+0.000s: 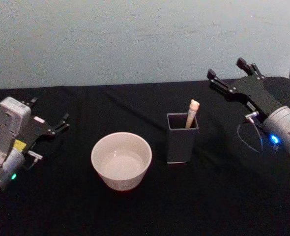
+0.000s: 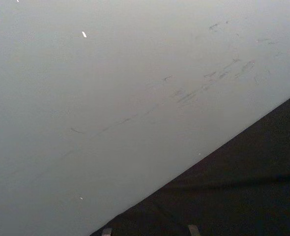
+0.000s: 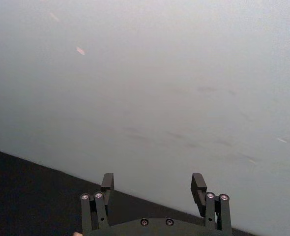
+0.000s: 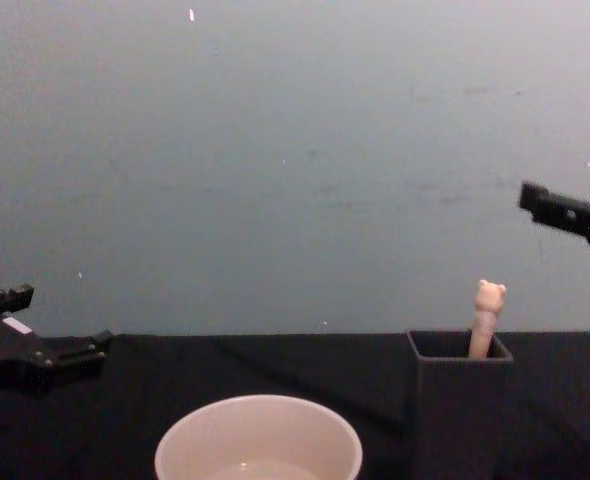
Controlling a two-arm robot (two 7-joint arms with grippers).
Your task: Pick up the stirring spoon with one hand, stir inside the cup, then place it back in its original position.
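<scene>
The cream-white cup (image 1: 121, 160) stands at the table's middle front, its rim also low in the chest view (image 4: 259, 437). Just right of it is the dark grey square holder (image 1: 182, 137) (image 4: 458, 405). The stirring spoon (image 1: 191, 113) (image 4: 487, 318) stands in the holder, beige bear-topped handle leaning out above the rim, its bowl hidden inside. My left gripper (image 1: 50, 109) (image 4: 60, 320) rests open at the far left, well apart from the cup. My right gripper (image 1: 226, 68) (image 3: 153, 182) (image 4: 567, 190) hovers open, raised behind and right of the holder, nothing between its fingers.
A black cloth covers the table (image 1: 218, 196). A pale grey wall (image 1: 135, 39) rises right behind the table's back edge. A cable loop (image 1: 248, 135) hangs beside my right wrist. Open room lies around the cup and the holder.
</scene>
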